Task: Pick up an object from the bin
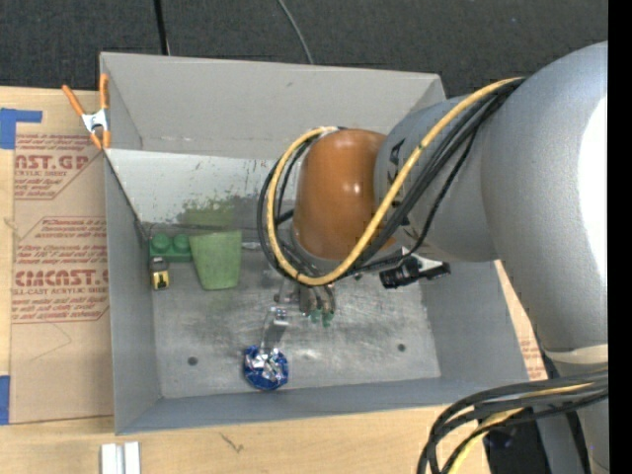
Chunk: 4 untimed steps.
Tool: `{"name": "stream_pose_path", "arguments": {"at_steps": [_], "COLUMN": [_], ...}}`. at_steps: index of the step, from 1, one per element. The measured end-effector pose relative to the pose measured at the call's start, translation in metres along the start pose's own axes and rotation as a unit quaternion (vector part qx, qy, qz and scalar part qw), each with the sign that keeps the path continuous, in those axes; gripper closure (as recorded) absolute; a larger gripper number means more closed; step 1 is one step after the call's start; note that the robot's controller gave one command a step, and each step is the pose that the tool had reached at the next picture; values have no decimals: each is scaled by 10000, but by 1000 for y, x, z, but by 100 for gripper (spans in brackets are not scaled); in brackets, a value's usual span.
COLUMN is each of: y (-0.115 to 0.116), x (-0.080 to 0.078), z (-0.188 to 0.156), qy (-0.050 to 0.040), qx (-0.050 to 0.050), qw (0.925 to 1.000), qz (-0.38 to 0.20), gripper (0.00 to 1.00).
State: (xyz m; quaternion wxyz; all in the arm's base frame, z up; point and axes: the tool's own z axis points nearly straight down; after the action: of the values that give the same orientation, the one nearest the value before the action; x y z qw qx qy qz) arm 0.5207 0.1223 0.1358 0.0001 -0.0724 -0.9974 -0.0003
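My gripper (299, 316) hangs low over the middle of the bin floor, mostly hidden under the orange wrist cover. Its two fingertips stand apart, open, with nothing between them. A crumpled blue and white ball (265, 367) lies near the bin's front wall, just left of and in front of the left fingertip (277, 326). A pale green cup (217, 258) lies on its side toward the back left, well left of the gripper.
A dark green block (170, 246) and a small yellow piece (160, 279) lie against the left wall beside the cup. The arm and its cables cover the bin's right side.
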Motion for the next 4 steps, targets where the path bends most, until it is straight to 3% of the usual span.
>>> {"name": "stream_pose_path", "arguments": {"at_steps": [1, 2, 3, 4], "y": [-26, 5, 4, 3], "x": [-9, 14, 15, 5], "z": [-62, 51, 48, -61], "qy": [-30, -12, 25, -30], "qx": [0, -7, -1, 0], "qw": [9859, 9823, 9824, 9244], "qz": [-1673, -1875, -1866, -3813], "gripper": [0, 0, 100, 100]}}
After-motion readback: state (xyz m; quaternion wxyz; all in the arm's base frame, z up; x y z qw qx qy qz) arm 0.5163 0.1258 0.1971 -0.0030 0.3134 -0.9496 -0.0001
